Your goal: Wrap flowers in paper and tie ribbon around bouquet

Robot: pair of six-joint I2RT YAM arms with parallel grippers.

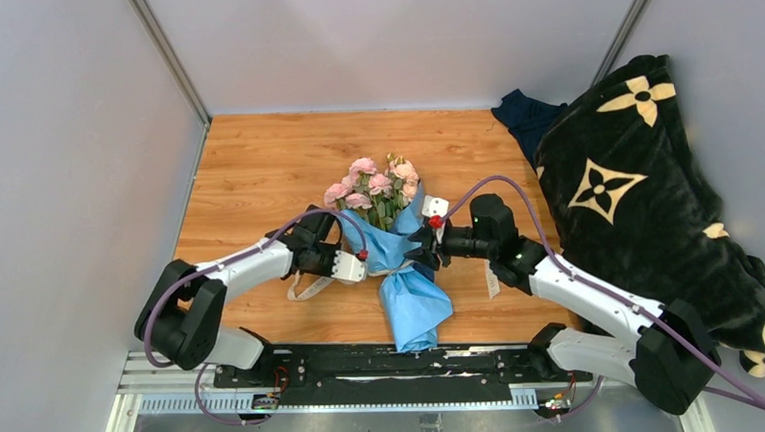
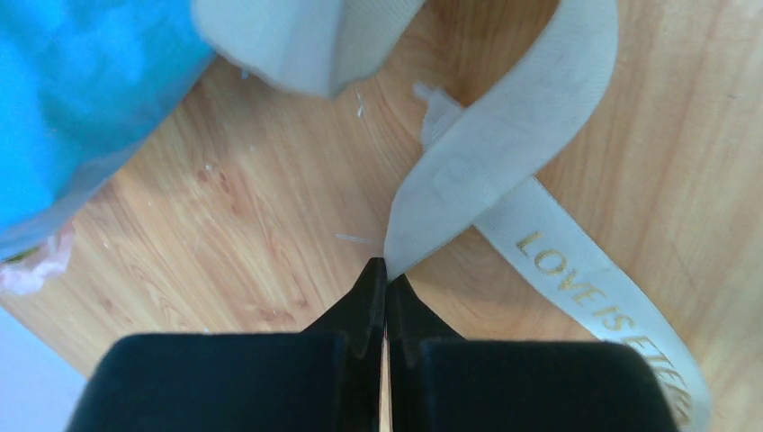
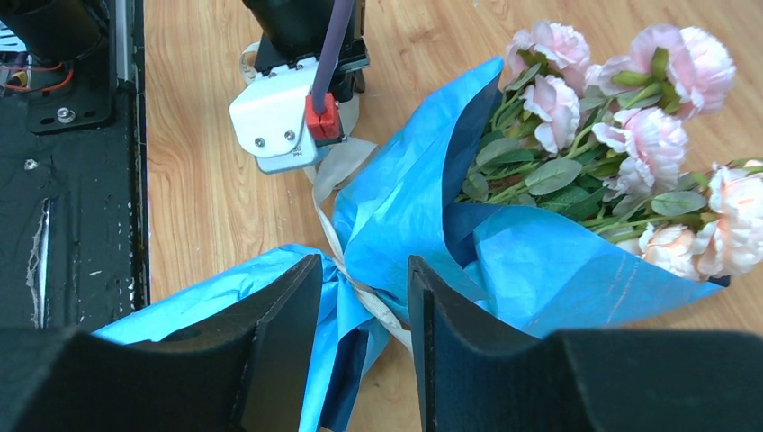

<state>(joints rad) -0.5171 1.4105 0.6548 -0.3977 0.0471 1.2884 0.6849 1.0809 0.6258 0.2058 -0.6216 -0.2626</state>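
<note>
Wooden tabletop (image 1: 262, 172) between plain grey walls (image 1: 69, 140), black patterned blanket (image 1: 637, 188) at right.

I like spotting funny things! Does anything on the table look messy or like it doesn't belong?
Yes. A big black blanket with cream flower shapes is heaped on the table's right side, beside the bouquet, apart from the wrapping. The ribbon's loose end looks frayed.

One bouquet (image 1: 391, 237) lay on the single worktop (image 1: 252, 172), made of one sheet of blue paper (image 3: 405, 216) around one bunch of pink flowers (image 1: 376, 185); about seven blooms could be counted, some hidden. One cream ribbon (image 2: 504, 144) was there. Two arms each carried one end effector: the left (image 2: 386, 270) and the right (image 3: 364, 279). One dark patterned blanket (image 1: 647, 197) sat at three o'clock.
</note>
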